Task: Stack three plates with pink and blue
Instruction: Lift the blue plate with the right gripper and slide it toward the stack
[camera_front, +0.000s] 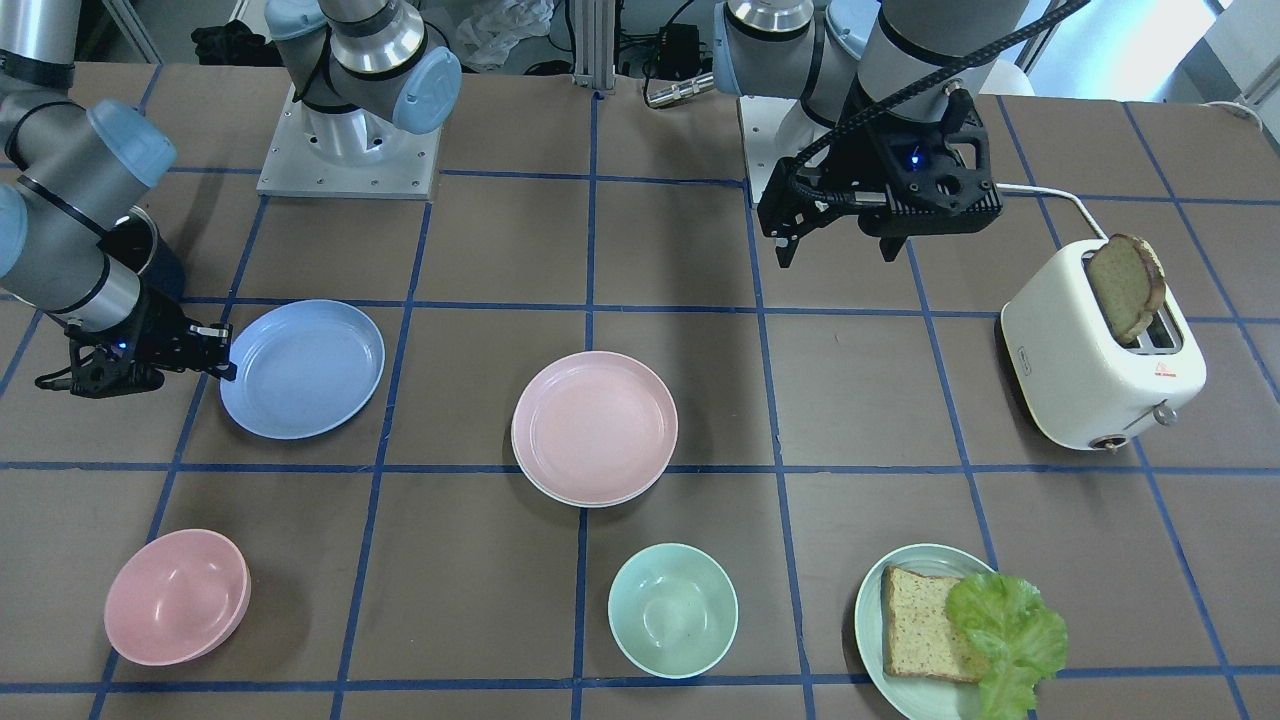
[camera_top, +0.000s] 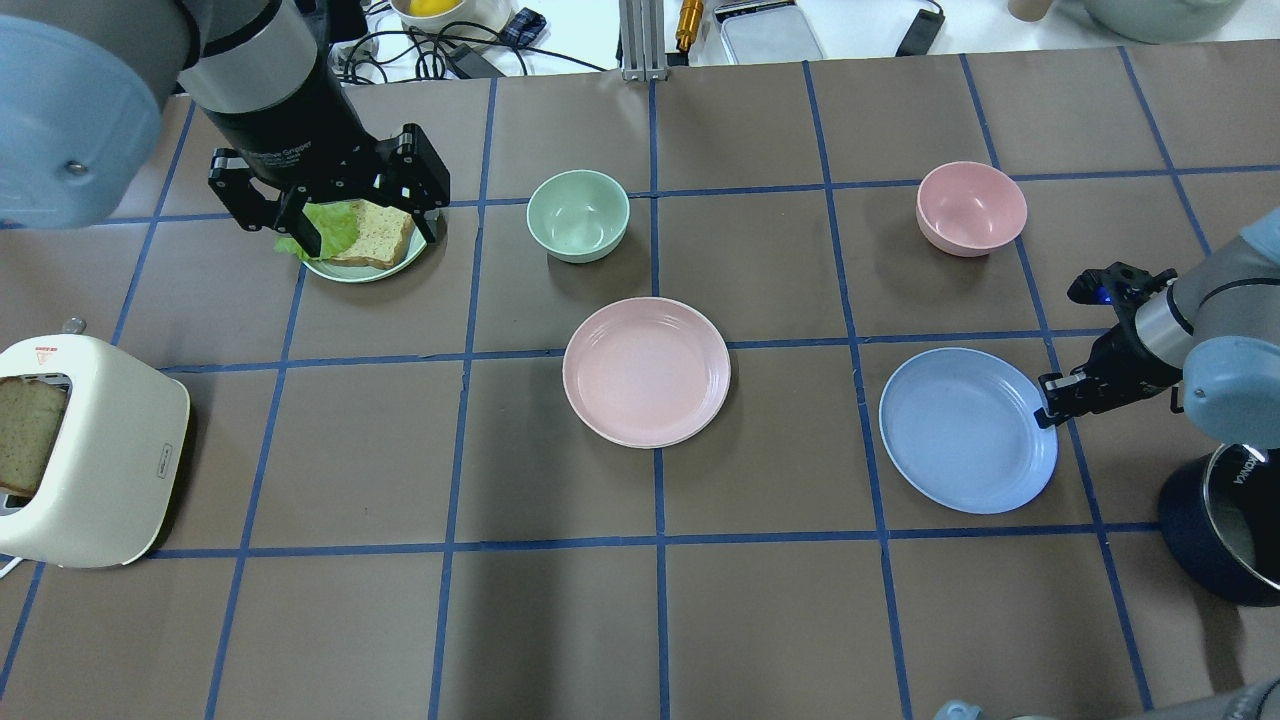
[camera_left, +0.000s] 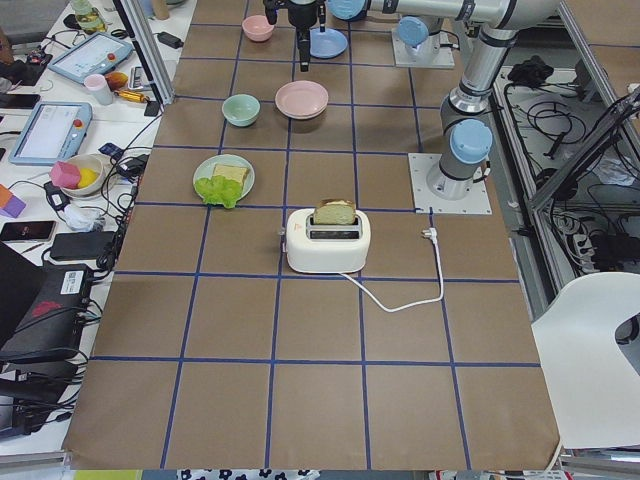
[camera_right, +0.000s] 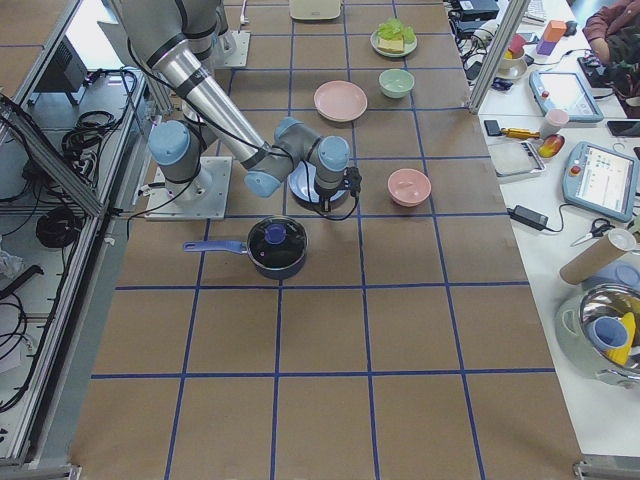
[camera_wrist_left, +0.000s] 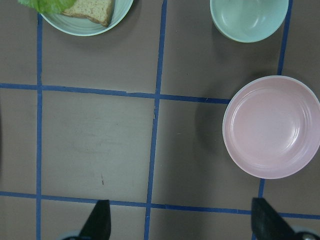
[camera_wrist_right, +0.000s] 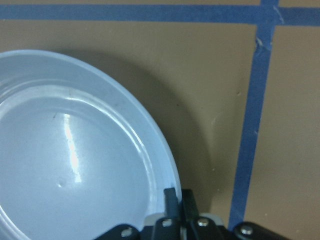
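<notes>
The pale pink plate (camera_front: 594, 425) (camera_top: 646, 372) (camera_wrist_left: 272, 127) lies at the table's middle on top of the cream-white plate (camera_front: 560, 497), of which only the rim shows. The light blue plate (camera_front: 300, 368) (camera_top: 965, 430) (camera_wrist_right: 65, 150) lies apart from them on the robot's right. My right gripper (camera_front: 225, 362) (camera_top: 1045, 400) (camera_wrist_right: 179, 197) is low at the blue plate's outer edge, its fingers pinched shut on the rim. My left gripper (camera_front: 838, 250) (camera_top: 368, 235) (camera_wrist_left: 182, 222) hangs high above the table, open and empty.
A cream toaster (camera_front: 1100, 360) (camera_top: 90, 450) with a bread slice stands on the robot's left. A pale green plate (camera_front: 925, 625) holds bread and lettuce. A mint bowl (camera_front: 672, 610) and a pink bowl (camera_front: 177, 597) stand on the far side. A dark pot (camera_top: 1220, 530) stands near the right arm.
</notes>
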